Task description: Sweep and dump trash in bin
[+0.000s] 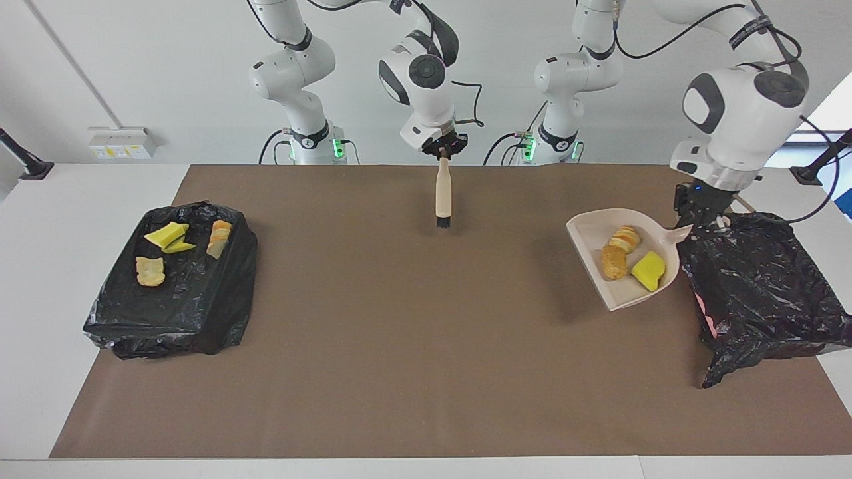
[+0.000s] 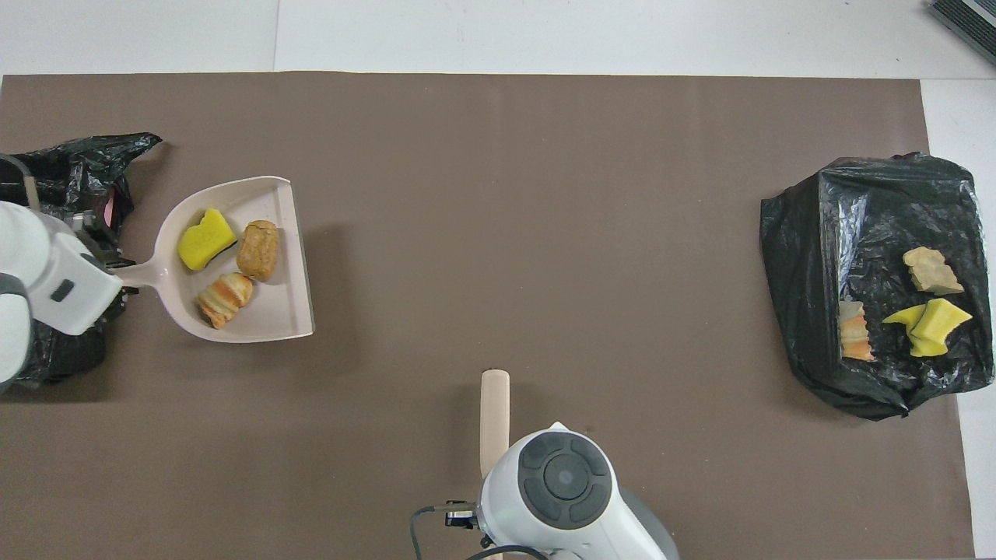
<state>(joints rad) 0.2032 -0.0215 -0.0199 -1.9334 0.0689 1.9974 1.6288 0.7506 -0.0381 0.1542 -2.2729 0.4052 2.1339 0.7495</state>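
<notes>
Dustpan [image 1: 622, 263] up in the air in my left jaws [image 1: 695, 223], which are clamped on its handle over the edge of the black-bagged bin [image 1: 759, 286] at the left arm's end of the bench [image 1: 399, 372]. Pan mouth faces the middle of the bench. Three pieces of trash ride in it: a yellow sponge chunk [image 1: 648, 271], a tan bread lump [image 1: 613, 262] and a striped orange-tan roll [image 1: 626, 237].

Right jaws [image 1: 442, 152] closed on the handle of the brush [image 1: 442, 196], which is held roughly level, bristles down, over the brown mat [image 1: 399, 332] at mid-bench.

Four more pieces of trash lie on a second black bag [image 1: 173, 299] at the right arm's end: two yellow wedges [image 1: 170, 237] touching, a striped roll [image 1: 219, 238], a tan chunk [image 1: 150, 271].
</notes>
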